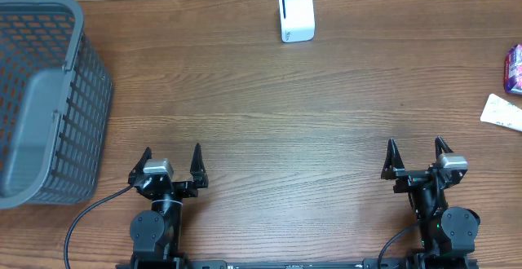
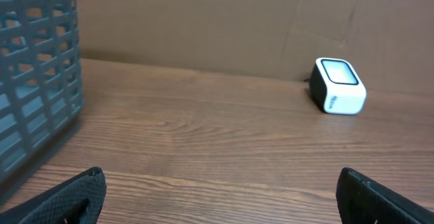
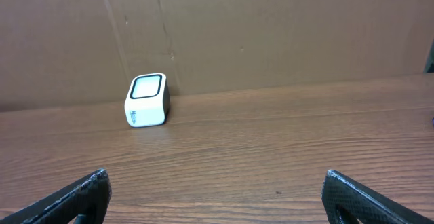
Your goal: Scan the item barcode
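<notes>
both grippers stand wide open and hold nothing.

from overhead, we see the left gripper (image 1: 172, 150) and the right gripper (image 1: 415, 143) at the near edge of the wooden table (image 1: 269, 122), well apart. the white scanner (image 1: 296, 14) sits at the far edge, about midway between them. a grey basket (image 1: 86, 90) stands at the left, off to the side of the left gripper. a purple packet (image 1: 514, 67) and a white packet (image 1: 502, 111) lie at the right edge, cut off by the frame. we cannot tell which carries the barcode. only this view shows them.

from the left wrist, the basket wall rises close on the left. the scanner stands far right, against a cardboard wall (image 2: 203, 20), its pale window tilted up.

from the right wrist, the scanner stands to the left. the basket is out of frame.
</notes>
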Available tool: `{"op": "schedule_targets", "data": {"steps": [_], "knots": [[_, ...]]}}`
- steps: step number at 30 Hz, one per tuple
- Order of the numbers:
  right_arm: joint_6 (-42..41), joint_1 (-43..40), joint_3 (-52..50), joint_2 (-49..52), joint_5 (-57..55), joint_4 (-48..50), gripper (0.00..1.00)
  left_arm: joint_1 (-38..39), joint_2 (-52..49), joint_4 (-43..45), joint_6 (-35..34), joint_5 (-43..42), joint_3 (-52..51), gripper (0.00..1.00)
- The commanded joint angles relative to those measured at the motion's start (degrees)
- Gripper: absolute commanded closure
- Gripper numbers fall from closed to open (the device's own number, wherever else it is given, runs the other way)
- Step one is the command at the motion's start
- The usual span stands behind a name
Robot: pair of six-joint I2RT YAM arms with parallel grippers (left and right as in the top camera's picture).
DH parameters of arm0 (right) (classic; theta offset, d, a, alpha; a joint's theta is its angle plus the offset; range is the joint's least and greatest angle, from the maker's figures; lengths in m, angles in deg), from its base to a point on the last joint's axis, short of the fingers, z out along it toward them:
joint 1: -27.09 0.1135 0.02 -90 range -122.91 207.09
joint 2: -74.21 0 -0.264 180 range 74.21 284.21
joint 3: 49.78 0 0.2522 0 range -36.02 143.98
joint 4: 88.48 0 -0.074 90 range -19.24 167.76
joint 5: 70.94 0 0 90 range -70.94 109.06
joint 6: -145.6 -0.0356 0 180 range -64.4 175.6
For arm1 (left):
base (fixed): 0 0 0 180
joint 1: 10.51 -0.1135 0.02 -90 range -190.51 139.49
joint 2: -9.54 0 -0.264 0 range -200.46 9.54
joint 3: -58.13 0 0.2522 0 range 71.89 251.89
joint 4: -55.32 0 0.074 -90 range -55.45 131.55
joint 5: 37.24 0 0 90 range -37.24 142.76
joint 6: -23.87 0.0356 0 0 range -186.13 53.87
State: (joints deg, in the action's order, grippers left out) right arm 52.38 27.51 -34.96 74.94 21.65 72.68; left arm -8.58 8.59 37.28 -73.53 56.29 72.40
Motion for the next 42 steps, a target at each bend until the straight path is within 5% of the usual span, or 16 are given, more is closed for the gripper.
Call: {"op": "schedule_targets", "data": {"steps": [1,42], "knots": [[-0.2,0.3,-0.6,-0.6,0.0,0.4,0.00,-1.1,0.8,0.2,-0.9,0.7,-0.2,0.00],[-0.2,0.3,-0.6,-0.6,0.0,0.4,0.00,-1.4,0.8,0.1,5.7,-0.3,-0.2,0.00]]}}
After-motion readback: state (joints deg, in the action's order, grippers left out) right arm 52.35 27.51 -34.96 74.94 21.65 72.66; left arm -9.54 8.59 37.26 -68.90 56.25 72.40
